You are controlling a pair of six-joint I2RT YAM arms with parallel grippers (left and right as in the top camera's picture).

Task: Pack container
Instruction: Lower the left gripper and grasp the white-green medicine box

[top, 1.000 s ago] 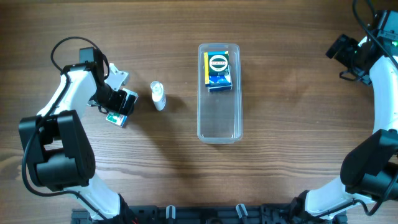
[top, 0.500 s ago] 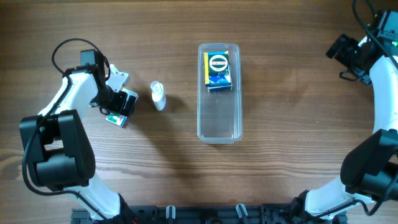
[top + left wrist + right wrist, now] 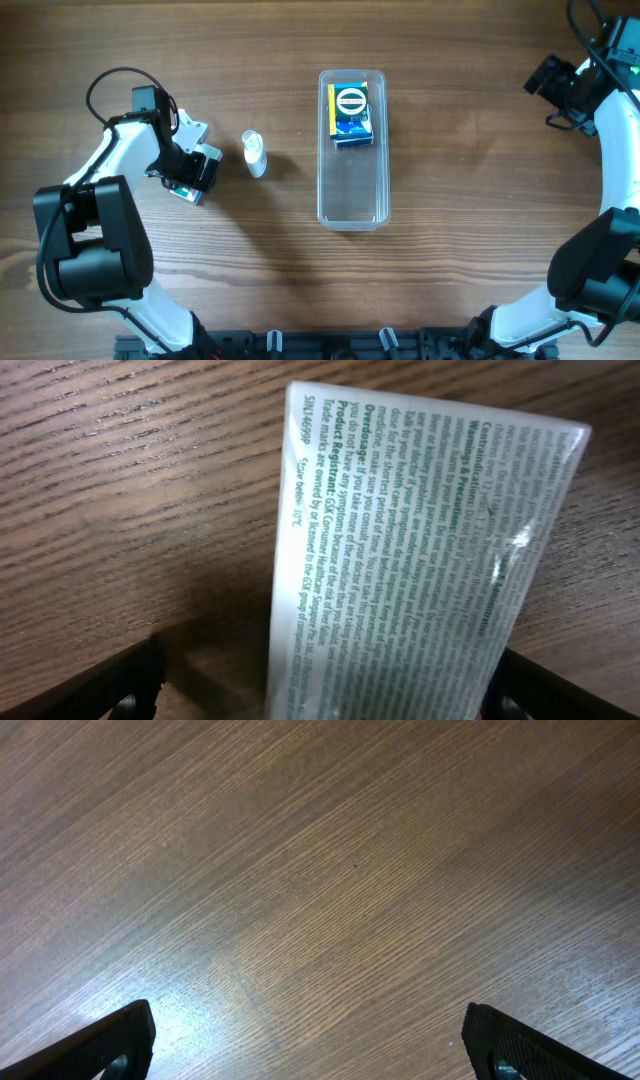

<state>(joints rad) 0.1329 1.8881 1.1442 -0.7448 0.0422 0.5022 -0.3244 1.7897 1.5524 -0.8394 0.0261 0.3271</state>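
Note:
The container (image 3: 352, 190) is a clear, long tub at the table's middle, with a blue and yellow box (image 3: 351, 112) lying in its far end. My left gripper (image 3: 194, 170) is low over a small white box with green print (image 3: 410, 560), which lies on the table at the left (image 3: 184, 191). Its fingers are spread, and the box stands between them, close to the right finger with a gap on the left. My right gripper (image 3: 545, 80) is open and empty at the far right (image 3: 310, 1040), over bare wood.
A small white bottle with a clear cap (image 3: 254, 153) lies on the table between the left gripper and the container. The near half of the container holds nothing.
My left arm has shifted slightly over the small box. The box, bottle, container and right arm have not moved.

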